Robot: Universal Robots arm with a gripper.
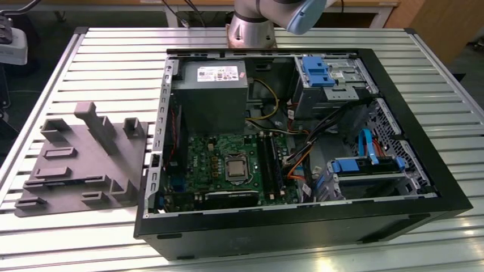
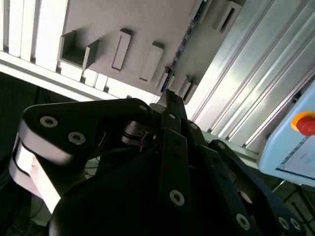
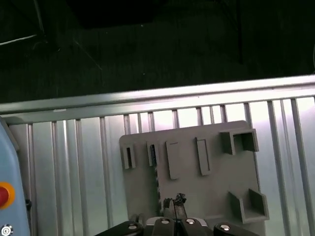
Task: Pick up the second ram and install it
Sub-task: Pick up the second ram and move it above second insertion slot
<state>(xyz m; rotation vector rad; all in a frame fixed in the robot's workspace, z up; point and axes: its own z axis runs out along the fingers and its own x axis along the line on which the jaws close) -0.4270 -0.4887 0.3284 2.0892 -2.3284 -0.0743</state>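
The second ram is a thin dark green stick standing on edge in a slot of the grey fixture tray. It appears edge-on as a narrow dotted line in the second wrist view. My gripper hangs well above the tray, close over the line of the ram. Its dark fingers meet at one narrow tip, shut with nothing between them. In the exterior view the tray lies to the left of the open computer case, whose motherboard slots run beside the processor socket.
The case and tray rest on a slatted aluminium table. The arm's base stands behind the case. Orange and blue cables and blue drive cages crowd the case's right half. A pale blue box with a red button sits past the table edge.
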